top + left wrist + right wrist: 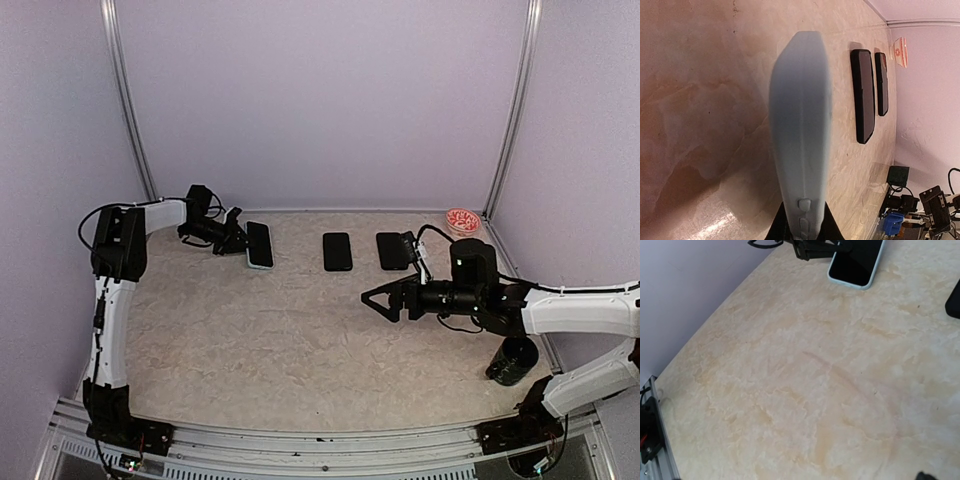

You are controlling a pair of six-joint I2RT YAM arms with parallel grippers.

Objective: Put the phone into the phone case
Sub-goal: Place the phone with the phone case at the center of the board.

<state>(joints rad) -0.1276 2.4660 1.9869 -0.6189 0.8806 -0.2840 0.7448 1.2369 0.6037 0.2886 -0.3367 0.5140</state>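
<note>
Pale-blue phone case (800,125) — black phone (860,267) seated inside, far left.

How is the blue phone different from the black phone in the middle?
The blue phone has a light blue rim, but the black phone is black all over. The left pincer is shut on the blue phone, while nothing touches the black phone. The blue phone sits further left than the black phone. Both are slim rectangles with dark fronts, about the same size.

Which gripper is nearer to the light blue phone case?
Left. The left gripper is shut on the light blue phone case; the right gripper hangs open, far off to its right.
</note>
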